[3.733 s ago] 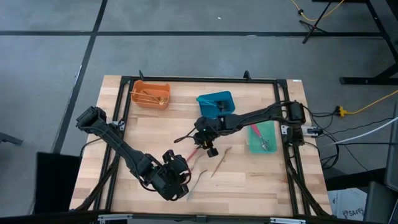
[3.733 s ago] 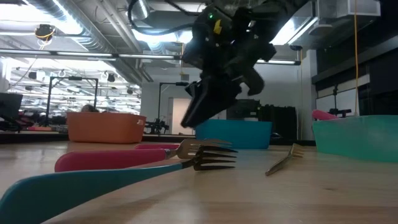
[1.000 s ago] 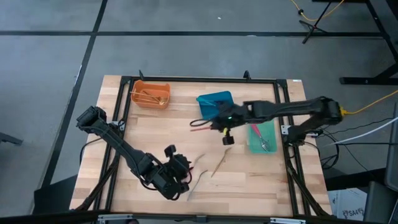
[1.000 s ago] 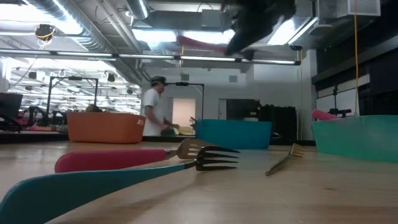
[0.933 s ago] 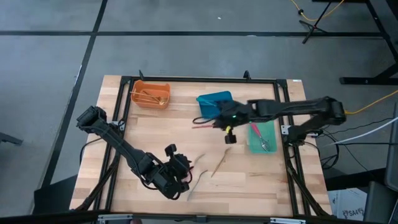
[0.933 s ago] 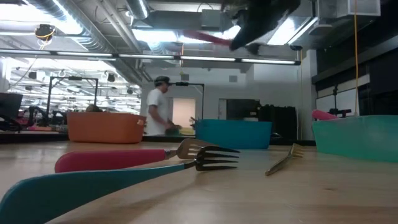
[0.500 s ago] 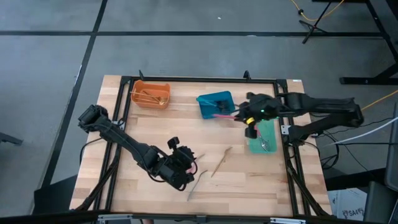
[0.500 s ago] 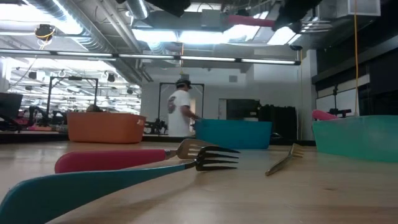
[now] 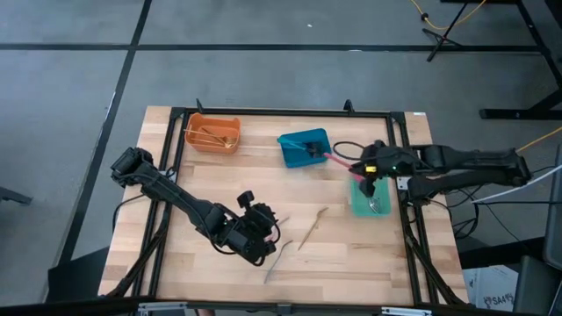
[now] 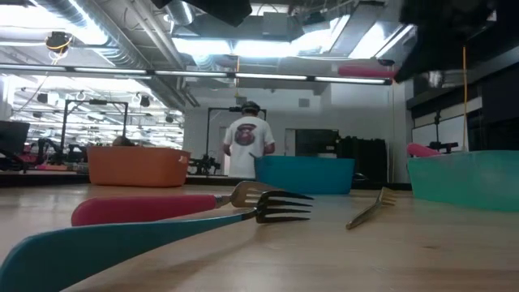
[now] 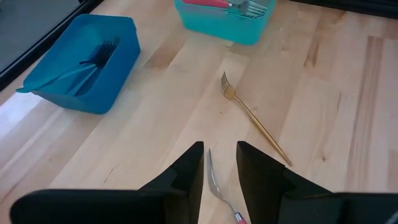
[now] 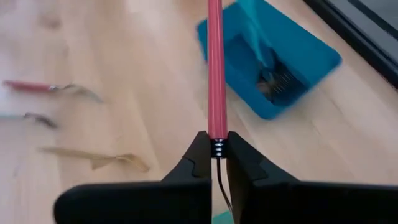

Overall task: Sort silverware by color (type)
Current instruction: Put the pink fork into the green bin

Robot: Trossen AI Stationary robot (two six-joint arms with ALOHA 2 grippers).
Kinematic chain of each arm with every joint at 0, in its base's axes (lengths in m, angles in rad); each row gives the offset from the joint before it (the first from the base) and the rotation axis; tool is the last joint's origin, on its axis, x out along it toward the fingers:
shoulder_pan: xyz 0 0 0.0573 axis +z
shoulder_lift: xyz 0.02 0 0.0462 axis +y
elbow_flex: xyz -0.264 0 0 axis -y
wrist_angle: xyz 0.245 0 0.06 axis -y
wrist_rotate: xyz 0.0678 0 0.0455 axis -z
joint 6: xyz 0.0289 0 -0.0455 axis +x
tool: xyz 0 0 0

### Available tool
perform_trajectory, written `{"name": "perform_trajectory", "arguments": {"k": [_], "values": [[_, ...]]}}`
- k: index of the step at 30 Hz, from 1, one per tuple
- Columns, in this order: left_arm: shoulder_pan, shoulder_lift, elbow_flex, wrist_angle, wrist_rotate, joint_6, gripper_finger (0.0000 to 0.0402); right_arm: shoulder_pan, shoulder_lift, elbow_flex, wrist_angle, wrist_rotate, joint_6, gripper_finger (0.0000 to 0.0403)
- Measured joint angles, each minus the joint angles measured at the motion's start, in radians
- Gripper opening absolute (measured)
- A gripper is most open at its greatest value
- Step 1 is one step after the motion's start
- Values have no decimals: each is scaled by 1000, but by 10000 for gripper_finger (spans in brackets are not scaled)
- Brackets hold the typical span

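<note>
My right gripper hangs over the far end of the green bin, shut on a red-handled utensil whose handle points toward the blue bin. My left gripper stands open above the table's near middle, over a red-handled fork that lies flat, touching nothing. A gold fork lies flat to its right. The low view shows a red-handled fork and a teal-handled fork lying on the wood. The orange bin holds gold pieces. My right gripper pinches the utensil between its two fingers where the red handle meets the metal neck. The utensil runs along the fingers, its handle sticking out past the fingertips and its metal end hidden behind them. It is lifted clear of table and bins.
The blue bin holds dark forks; the green bin holds red-handled pieces. Bare wood lies between the bins and the loose forks. A black frame edges the table. A person stands in the room beyond.
My right gripper has carried the red-handled utensil from over the table's middle toward the right edge, to above the green bin's far end, rolling as it went. My left gripper has shifted slightly toward the far-right, staying open. The forks on the table have not moved.
</note>
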Motion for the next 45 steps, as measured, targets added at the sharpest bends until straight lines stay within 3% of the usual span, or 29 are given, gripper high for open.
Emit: {"name": "perform_trajectory", "arguments": {"k": [5, 10, 20, 35, 45], "values": [[0, 0, 0, 0, 0, 0, 89, 0, -125, -119, -4, 93, 177, 7], [0, 0, 0, 0, 0, 0, 89, 0, -204, -203, -2, 114, 266, 7], [0, 0, 0, 0, 0, 0, 89, 5, -207, -307, 0, 137, 401, 7], [0, 0, 0, 1, 0, 0, 89, 326, -194, -337, -103, 357, 727, 7], [0, 0, 0, 2, 0, -1, 89, 415, -93, -337, -170, 370, 932, 7]]}}
